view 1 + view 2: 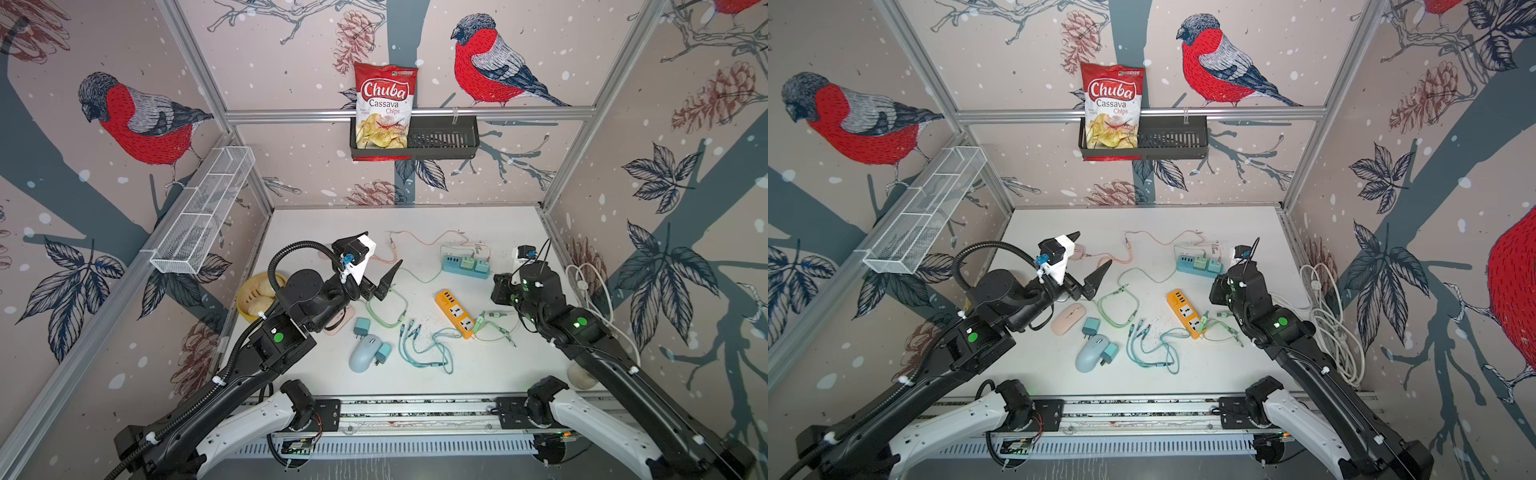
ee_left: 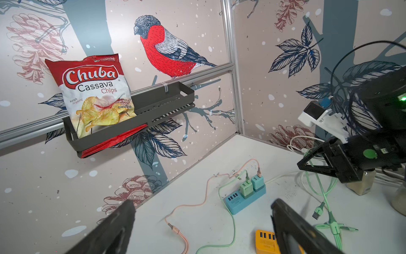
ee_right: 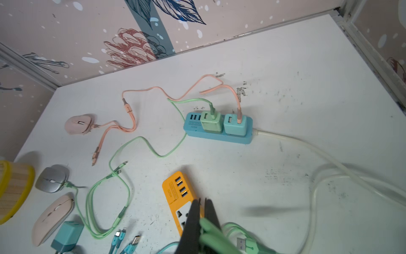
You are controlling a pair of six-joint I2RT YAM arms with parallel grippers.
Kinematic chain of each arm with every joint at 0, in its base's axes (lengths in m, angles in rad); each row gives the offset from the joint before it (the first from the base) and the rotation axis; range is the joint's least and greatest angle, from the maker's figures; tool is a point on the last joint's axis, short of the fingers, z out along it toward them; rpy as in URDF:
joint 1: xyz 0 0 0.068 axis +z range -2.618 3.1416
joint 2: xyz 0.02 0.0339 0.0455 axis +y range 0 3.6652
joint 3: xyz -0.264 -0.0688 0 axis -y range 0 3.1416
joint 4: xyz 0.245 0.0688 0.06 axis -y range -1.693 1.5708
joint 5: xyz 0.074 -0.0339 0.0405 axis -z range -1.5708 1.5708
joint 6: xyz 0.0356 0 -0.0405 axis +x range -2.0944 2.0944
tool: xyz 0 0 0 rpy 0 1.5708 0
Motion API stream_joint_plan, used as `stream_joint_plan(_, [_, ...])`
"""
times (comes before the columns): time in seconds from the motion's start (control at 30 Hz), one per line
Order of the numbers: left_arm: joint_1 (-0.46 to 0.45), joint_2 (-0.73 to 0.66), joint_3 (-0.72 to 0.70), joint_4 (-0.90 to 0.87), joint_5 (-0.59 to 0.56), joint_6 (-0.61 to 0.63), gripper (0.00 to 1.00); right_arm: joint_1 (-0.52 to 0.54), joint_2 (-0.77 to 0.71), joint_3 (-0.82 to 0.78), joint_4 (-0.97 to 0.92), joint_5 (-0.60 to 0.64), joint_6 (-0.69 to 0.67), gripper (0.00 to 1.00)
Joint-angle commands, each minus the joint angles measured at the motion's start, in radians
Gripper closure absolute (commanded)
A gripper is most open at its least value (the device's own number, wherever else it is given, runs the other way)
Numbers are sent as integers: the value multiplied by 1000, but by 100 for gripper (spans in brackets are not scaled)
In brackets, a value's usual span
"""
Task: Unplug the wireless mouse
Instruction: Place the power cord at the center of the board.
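The pink mouse (image 3: 78,124), its pink cable (image 3: 127,108) plugged in, lies on the counter (image 3: 285,88) well apart from the blue power strip (image 3: 217,134). Left gripper (image 2: 202,204): jaws wide open, empty, probably ready for it. Right gripper (image 3: 202,201): jaws closed on a green cable (image 3: 208,228), perhaps keeping it aside.

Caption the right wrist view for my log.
Right pincer shut on green cable over the orange power strip; pink mouse plugged into pink cable.
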Motion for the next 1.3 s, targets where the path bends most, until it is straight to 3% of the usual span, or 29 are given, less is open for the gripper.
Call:
stream_joint_plan(0.0, [2, -7, -3, 58, 26, -9, 3, -46, 5, -30, 79, -19, 10, 100])
stream_joint_plan(0.17, [2, -10, -2, 49, 26, -3, 3, -128, 32, -49, 131, 10, 11, 100])
stream_joint_plan(0.47, [2, -5, -8, 52, 30, -3, 3, -243, 241, 38, 143, -112, 28, 100])
stream_joint_plan(0.73, [2, -2, -9, 42, 38, 2, 4, -243, 240, -136, 242, -218, 110, 100])
stream_joint_plan(0.77, [2, 0, -9, 42, 39, 2, 4, -244, 235, -156, 252, -222, 116, 98])
stream_joint_plan(0.87, [3, 5, -9, 45, 46, 1, 4, -246, 253, -179, 262, -233, 110, 72])
stream_joint_plan(0.9, [2, 7, -9, 46, 50, 0, 4, -248, 269, -175, 259, -246, 102, 68])
stream_joint_plan(1.13, [2, 3, -12, 48, 55, -10, 4, -263, 409, -86, 283, -364, 42, 67])
stream_joint_plan(1.27, [2, -15, -16, 39, 55, -18, 4, -262, 520, 5, 210, -383, 21, 50])
